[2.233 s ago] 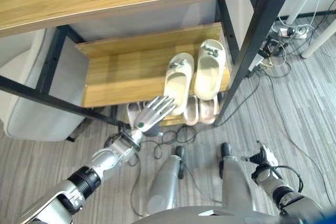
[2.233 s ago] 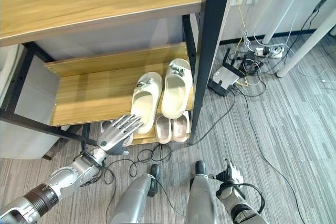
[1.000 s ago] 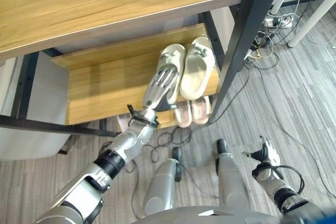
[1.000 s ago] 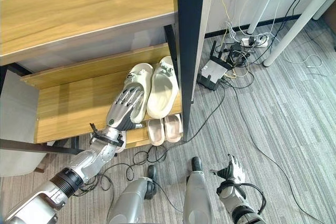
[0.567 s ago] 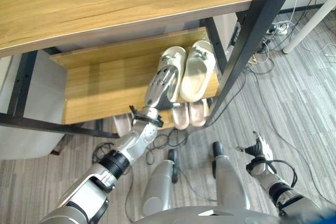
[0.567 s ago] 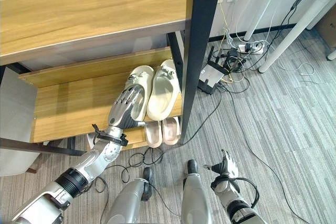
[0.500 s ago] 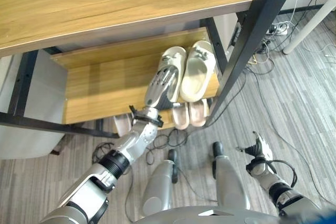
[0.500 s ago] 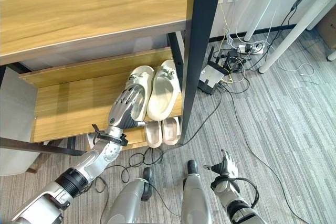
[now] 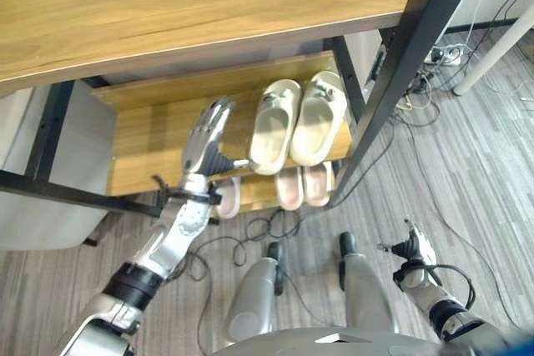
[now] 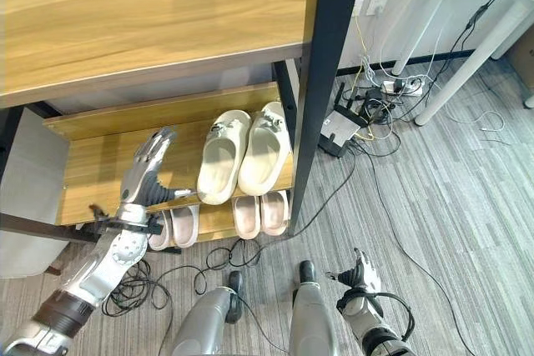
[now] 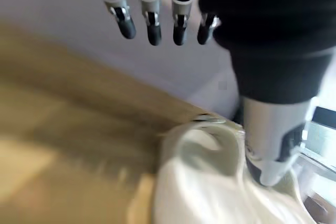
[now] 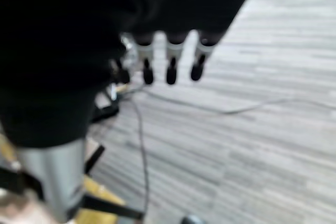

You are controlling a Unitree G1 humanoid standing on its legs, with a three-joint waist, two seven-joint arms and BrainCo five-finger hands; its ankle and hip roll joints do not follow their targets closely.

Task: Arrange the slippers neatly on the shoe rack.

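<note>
Shoe rack (image 10: 100, 172) w/ black metal frame & wooden shelves is the landmark here. On its middle shelf, at the right end by the black front post (image 10: 321, 81), sits a pair of cream slippers (image 10: 244, 156), side by side, touching, toes pointing to the back of the rack. Left one (image 9: 274, 127) angled a bit, heel near the shelf's front edge; right one (image 9: 319, 117) just beside the post.

Left hand (image 9: 206, 135) is up over the middle shelf, just left of the cream pair, fingers straight & spread wide, holding nothing. Thumb sticks out toward the left slipper's heel; can't tell if it touches. In the left wrist view the fingers (image 11: 149, 19) hang extended above the shelf board, cream slipper (image 11: 210, 182) right by the thumb.

Below, on the rack's bottom shelf: a pinkish pair (image 10: 259, 214) right under the cream ones, and another pale pair (image 10: 173, 227) further left, partly behind the left wrist.

Right hand (image 10: 359, 274) is down low in front of the rack, well apart from it, over the grey striped floor (image 10: 450, 206). Fingers relaxed, not curled, nothing in it; right wrist view shows the fingers (image 12: 170, 69) pointing at the floor.

Tangle of cables & a power strip (image 10: 392, 85) on the floor right of the rack, near white table legs (image 10: 450, 47).
</note>
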